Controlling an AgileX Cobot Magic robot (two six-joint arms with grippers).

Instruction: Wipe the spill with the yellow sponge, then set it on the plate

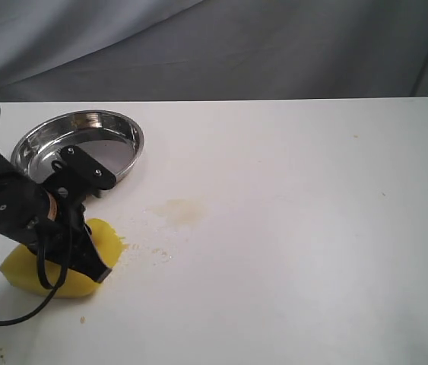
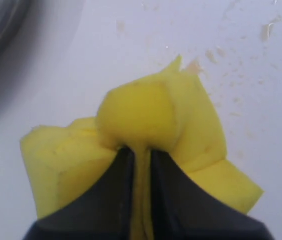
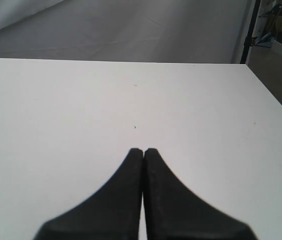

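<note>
currently the left claw (image 1: 96, 266) is seen low over the near left part of the white table (image 1: 312, 243), with its jaws drawn narrow and clamped on the yellow sponge (image 1: 22, 275). in the left wrist view the two black fingers (image 2: 113, 180) are pinched on a fold of the sponge (image 2: 141, 110), and only a thin strip of foam is left between them. the foam is bulged up ahead of the tips and splayed out to both sides. the sponge is seen lying on the table, squashed out of its block shape, with one end hidden under the arm.

the steel plate (image 1: 126, 135) is found further back on the left, near the sponge but apart from it. its front rim is partly covered by the arm. the sponge is not on the plate.

the spill (image 1: 183, 211) is recorded as a faint tan stain toward the middle of the table, apart from both sponge and plate. small pale specks (image 1: 156, 252) are scattered between the stain and the sponge. similar flecks (image 2: 268, 30) are noted past the sponge in the left wrist view.

the right claw (image 3: 143, 151) is shown only in its own wrist view, its tips pressed together over bare table (image 3: 130, 90). a black cable (image 1: 42, 293) is looped in front of the sponge.
</note>
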